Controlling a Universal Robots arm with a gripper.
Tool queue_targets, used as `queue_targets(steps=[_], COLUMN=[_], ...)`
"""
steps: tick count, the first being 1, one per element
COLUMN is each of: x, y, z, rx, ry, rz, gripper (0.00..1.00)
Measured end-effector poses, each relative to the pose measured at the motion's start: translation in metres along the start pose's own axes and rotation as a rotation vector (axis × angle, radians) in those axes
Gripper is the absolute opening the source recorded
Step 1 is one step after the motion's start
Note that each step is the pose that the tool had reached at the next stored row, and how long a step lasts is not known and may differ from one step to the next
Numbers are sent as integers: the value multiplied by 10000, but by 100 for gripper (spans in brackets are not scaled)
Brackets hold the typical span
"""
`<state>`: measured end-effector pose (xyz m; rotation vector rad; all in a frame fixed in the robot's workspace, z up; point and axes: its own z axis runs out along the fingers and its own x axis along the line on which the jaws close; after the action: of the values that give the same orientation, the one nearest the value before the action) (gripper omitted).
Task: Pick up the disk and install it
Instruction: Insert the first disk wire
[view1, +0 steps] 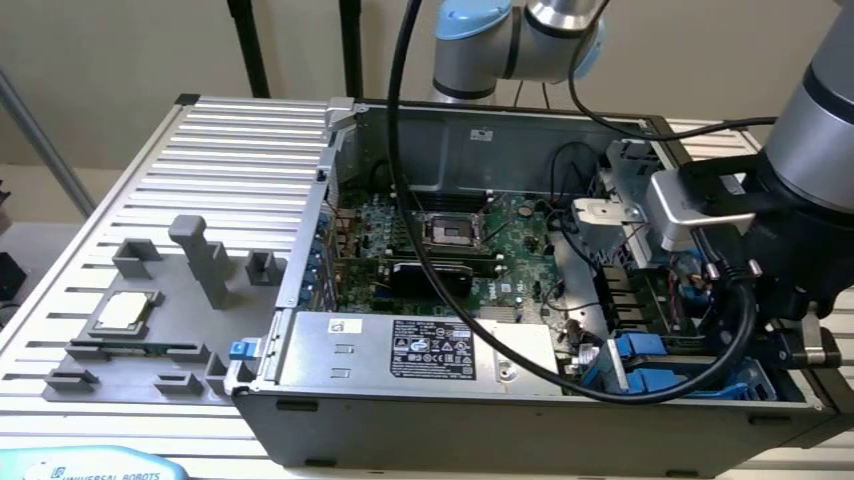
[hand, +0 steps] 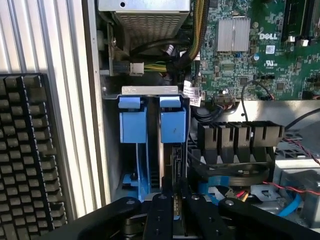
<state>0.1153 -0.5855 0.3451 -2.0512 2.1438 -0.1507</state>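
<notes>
Disk on edge in the drive bay, end effector over it.

Watch the open computer case (view1: 441, 300) on your ribbed metal counter (view1: 227, 140): the black cables (view1: 414, 180) draped across its motherboard (view1: 454, 250) could snag the arm. At the case's front corner, beside the power supply (view1: 427, 345), the disk (hand: 172, 150) stands on edge in the bay next to a second blue carrier (hand: 133, 125); a skewed push could jam it against the bay wall. Your end effector (hand: 174, 202) brackets the disk's upper edge, fingers (hand: 159, 212) closed on it as far as you can judge.
</notes>
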Motion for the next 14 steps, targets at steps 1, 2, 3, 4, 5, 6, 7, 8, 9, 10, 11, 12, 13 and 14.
queue_targets(steps=[1, 2, 3, 4, 5, 6, 7, 8, 9, 10, 11, 12, 13, 14], x=[0, 0, 1, 2, 0, -1, -4, -13, -28, -50, -79, -114, -146, -171], y=[6, 21, 42, 66, 91, 112, 131, 141, 146, 150, 153, 156, 158, 159], z=[0, -4, -7, -10, -15, -19, -21, -22, -22, -21, -20, -19, -16, -12], rx=[68, 129, 189, 243, 284, 311, 337, 357, 376, 395, 412, 428, 444, 457], ry=[1, 9, 26, 57, 130, 233, 345, 465, 579, 688, 769, 835, 876, 911], rz=[-4, -9, -15, -24, -41, -64, -89, -115, -140, -164, -181, -196, -204, -213], gripper=[16, 16, 16, 16, 16, 16, 16, 16, 16, 16, 16, 16, 16, 16])
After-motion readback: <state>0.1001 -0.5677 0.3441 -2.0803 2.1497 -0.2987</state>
